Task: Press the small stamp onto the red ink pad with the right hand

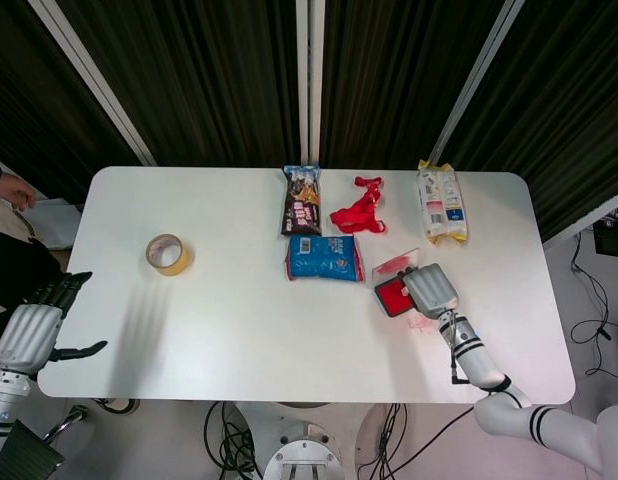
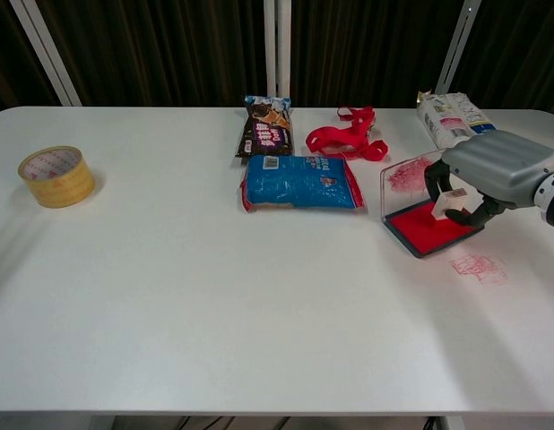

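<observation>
The red ink pad [image 2: 424,228] [image 1: 391,296] lies open on the table's right side, its clear lid [image 2: 405,176] standing up behind it. My right hand [image 2: 489,170] [image 1: 429,289] holds the small white stamp [image 2: 445,203] between thumb and fingers. The stamp's lower end sits on the red pad surface. In the head view the hand hides the stamp. My left hand [image 1: 31,335] hangs off the table's left edge, fingers apart and holding nothing.
A red stamped print [image 2: 477,266] marks the table just right of the pad. A blue packet [image 2: 301,182], dark snack bag [image 2: 266,126], red strap [image 2: 349,135], white snack bag [image 2: 456,118] and yellow tape roll [image 2: 56,176] lie around. A person [image 1: 9,250] stands at far left.
</observation>
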`<state>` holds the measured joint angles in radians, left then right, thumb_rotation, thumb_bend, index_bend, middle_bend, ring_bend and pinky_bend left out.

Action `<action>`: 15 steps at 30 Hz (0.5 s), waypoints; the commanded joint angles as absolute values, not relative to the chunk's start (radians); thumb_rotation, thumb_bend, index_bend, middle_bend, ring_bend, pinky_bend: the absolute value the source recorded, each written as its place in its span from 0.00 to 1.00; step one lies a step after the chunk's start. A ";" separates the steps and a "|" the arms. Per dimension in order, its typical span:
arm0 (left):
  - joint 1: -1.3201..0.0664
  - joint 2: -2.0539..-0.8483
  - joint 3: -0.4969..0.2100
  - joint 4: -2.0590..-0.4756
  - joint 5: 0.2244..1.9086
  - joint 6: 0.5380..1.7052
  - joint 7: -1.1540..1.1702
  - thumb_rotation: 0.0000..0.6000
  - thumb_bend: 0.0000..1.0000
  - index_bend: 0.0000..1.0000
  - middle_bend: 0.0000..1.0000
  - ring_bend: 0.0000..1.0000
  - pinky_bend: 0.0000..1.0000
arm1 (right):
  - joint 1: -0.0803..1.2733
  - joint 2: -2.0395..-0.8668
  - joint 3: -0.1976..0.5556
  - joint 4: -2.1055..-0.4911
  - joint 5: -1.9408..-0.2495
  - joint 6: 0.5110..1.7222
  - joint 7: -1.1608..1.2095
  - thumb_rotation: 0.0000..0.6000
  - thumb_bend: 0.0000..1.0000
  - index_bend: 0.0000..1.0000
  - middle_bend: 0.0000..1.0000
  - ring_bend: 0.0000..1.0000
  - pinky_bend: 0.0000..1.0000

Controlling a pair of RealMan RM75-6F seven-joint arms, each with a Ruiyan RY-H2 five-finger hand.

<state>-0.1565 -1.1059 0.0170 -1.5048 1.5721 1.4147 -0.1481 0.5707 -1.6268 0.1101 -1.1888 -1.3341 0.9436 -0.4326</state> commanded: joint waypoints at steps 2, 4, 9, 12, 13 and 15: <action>-0.155 -1.103 0.017 -1.506 1.572 1.418 -0.148 0.72 0.08 0.07 0.12 0.08 0.17 | 0.575 -1.635 0.103 -1.176 -1.327 0.938 -0.434 1.00 0.40 0.65 0.61 0.90 1.00; -0.155 -1.102 0.017 -1.508 1.572 1.418 -0.146 0.72 0.08 0.07 0.12 0.08 0.17 | 0.576 -1.637 0.100 -1.172 -1.328 0.941 -0.431 1.00 0.40 0.65 0.61 0.90 1.00; -0.153 -1.100 0.017 -1.513 1.576 1.424 -0.142 0.72 0.08 0.07 0.12 0.08 0.17 | 0.575 -1.629 0.099 -1.180 -1.336 0.959 -0.414 1.00 0.40 0.66 0.61 0.90 1.00; -0.153 -1.099 0.017 -1.515 1.576 1.424 -0.139 0.72 0.08 0.07 0.12 0.08 0.17 | 0.566 -1.602 0.103 -1.220 -1.359 1.001 -0.388 1.00 0.40 0.66 0.61 0.90 1.00; -0.153 -1.099 0.017 -1.516 1.576 1.424 -0.138 0.72 0.08 0.07 0.12 0.08 0.17 | 0.561 -1.587 0.103 -1.242 -1.370 1.022 -0.379 1.00 0.40 0.66 0.61 0.90 1.00; -0.154 -1.099 0.017 -1.518 1.577 1.423 -0.138 0.72 0.08 0.07 0.12 0.08 0.17 | 0.552 -1.559 0.103 -1.280 -1.386 1.053 -0.368 1.00 0.40 0.66 0.61 0.90 1.00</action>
<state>-0.1539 -1.0989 0.0168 -1.5176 1.5772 1.4229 -0.1377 0.5625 -1.5861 0.1019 -1.2466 -1.3669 1.0227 -0.3838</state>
